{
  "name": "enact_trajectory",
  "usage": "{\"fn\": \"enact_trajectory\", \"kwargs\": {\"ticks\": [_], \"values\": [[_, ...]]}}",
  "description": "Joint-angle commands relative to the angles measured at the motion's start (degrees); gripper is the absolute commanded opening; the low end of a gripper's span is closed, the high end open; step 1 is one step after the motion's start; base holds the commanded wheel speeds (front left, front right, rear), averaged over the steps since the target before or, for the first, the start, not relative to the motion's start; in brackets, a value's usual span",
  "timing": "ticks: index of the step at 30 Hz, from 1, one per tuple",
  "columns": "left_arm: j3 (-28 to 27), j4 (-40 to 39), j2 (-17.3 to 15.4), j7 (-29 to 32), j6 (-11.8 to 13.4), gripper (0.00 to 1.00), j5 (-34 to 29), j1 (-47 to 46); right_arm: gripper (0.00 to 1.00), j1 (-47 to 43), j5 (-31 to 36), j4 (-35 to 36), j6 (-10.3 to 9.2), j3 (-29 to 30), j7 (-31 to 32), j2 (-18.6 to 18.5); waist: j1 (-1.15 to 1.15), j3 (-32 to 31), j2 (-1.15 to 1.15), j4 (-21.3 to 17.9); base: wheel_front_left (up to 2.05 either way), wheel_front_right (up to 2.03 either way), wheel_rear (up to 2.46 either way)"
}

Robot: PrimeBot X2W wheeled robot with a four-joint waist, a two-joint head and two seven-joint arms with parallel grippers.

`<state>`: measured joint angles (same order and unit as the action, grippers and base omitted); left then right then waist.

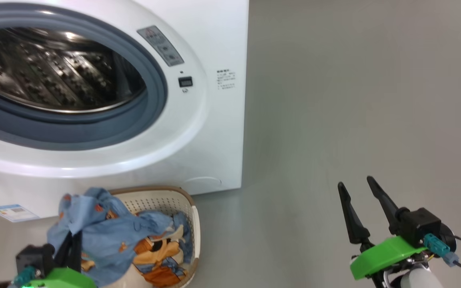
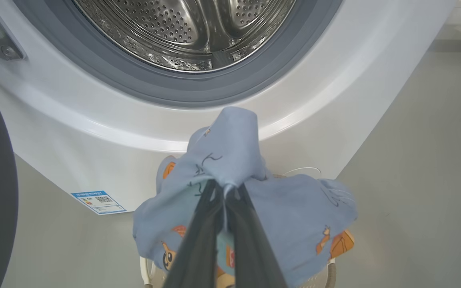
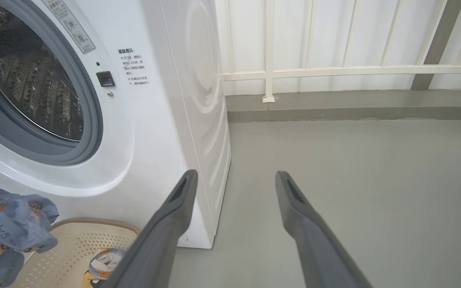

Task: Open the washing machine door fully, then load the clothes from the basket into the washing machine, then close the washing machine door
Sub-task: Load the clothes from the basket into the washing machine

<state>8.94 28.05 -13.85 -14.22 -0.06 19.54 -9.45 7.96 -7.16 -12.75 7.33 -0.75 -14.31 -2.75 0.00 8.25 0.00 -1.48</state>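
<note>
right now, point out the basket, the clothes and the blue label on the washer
basket [image 1: 162, 202], head view, perforated inner wall
clothes [image 1: 106, 236], head view, light blue fabric bunch
blue label [image 1: 12, 212], head view, middle of the sticker

We're seeing glossy white panels on the washing machine [image 1: 214, 132], a shiny perforated steel drum [image 2: 182, 28] and a matt grey-blue rubber ring [image 1: 154, 92]. The clothes [image 1: 106, 232] are soft crumpled cloth, the basket [image 1: 166, 200] at 6 o'clock is matt cream plastic, and the floor [image 1: 354, 100] is smooth matt grey.

White front-loading washing machine [image 1: 214, 132], porthole open; before its base, cream perforated plastic basket [image 1: 162, 202] holding bunched light-blue, orange-printed fabric clothes [image 1: 102, 232].
</note>
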Motion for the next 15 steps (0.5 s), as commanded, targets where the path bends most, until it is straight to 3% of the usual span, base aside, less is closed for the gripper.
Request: {"fn": "enact_trajectory", "kwargs": {"ticks": [1,15], "values": [[-2.61,-2.18,-1.04,-0.77,-0.23,0.00,-0.68,0.40,1.00,-0.52,0.15,1.04,0.16,-1.05,-0.69,-0.18,0.00,-3.01,0.00,1.46,0.00,0.00,0.00],[-8.89,-11.23,6.35,-0.77,-2.54,0.00,-4.11,10.32,1.00,-3.87,-0.67,0.71,0.16,-1.44,-0.69,-0.18,0.00,-8.83,0.00,2.14,0.00,0.00,0.00]]}}
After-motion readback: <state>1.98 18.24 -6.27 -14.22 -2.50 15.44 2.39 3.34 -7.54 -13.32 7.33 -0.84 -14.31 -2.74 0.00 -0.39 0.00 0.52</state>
